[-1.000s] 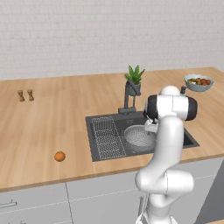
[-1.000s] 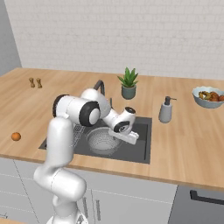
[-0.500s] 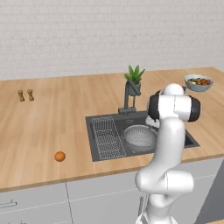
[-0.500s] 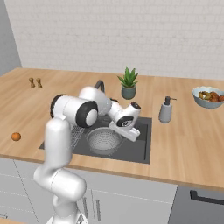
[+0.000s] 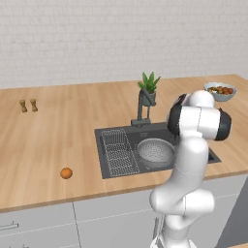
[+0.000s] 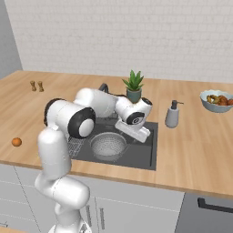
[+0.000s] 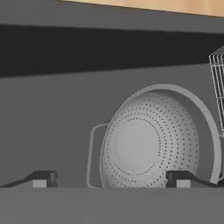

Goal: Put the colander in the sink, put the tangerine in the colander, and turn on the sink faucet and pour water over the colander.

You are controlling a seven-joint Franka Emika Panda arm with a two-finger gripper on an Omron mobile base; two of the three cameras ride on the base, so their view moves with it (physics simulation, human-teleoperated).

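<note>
One tangerine [image 5: 66,173] lay on the counter [image 5: 53,140] at the far left, well apart from the sink [image 5: 111,169]. Rightwards, inside the sink, a rack [image 5: 117,151] sat just beside the colander [image 5: 156,151]. Above the colander the gripper [image 7: 111,178] hung with jaws spread wide, holding nothing.

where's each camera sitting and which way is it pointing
Left base view: behind the arm on its left, facing forward and down at the sink, colander, tangerine; arm rises lower right.
Right base view: behind on its right, same counter; arm lower left, open tool over the sink.
Hand view: on the hand, looking into the colander; fingertips at bottom.
Shared: colander beside the wire rack.
</note>
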